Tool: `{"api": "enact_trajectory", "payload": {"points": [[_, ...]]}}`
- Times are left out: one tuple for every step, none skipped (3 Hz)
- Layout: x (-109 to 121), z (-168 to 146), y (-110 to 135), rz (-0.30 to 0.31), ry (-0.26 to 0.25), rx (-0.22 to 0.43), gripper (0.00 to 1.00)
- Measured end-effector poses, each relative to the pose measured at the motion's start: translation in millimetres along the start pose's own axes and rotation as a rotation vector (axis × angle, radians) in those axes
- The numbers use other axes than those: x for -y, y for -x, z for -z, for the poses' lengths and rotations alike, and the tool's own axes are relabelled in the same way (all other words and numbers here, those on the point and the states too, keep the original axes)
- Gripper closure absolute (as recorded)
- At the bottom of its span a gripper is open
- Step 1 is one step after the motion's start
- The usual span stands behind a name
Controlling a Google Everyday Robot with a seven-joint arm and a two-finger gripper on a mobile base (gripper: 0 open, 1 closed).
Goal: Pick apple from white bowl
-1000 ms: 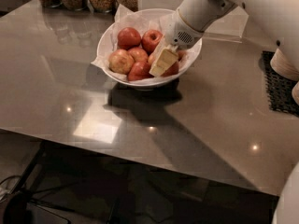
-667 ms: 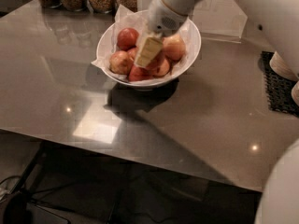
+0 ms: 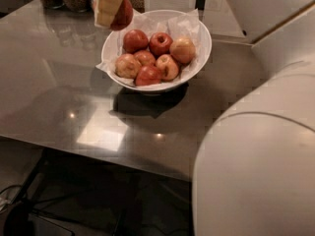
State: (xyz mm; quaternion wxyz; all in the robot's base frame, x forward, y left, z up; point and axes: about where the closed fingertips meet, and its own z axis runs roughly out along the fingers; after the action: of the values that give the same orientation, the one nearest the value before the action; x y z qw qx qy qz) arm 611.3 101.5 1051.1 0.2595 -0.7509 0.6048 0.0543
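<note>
Since the apple (image 3: 125,14) was clamped in the gripper (image 3: 113,14), clear above the white bowl (image 3: 204,44), the pick was judged done.

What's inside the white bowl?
Seven apples on crumpled paper; whatever lies beneath is hidden. The gripper, at the top left, holds the apple clear of the white bowl.

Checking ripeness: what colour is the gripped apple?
Red, in the camera view; the gripper at top left holds the apple.
</note>
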Motion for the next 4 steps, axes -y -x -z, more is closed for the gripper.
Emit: {"api": "enact_trajectory", "payload": {"points": [[30,20,18,0.0,-0.061,0.037,1.0],[56,25,3,-0.067,-0.1,0.115,1.0],[72,26,13,-0.063,-0.15,0.156,1.0],[72,25,13,-0.064,-0.15,0.157,1.0]]}}
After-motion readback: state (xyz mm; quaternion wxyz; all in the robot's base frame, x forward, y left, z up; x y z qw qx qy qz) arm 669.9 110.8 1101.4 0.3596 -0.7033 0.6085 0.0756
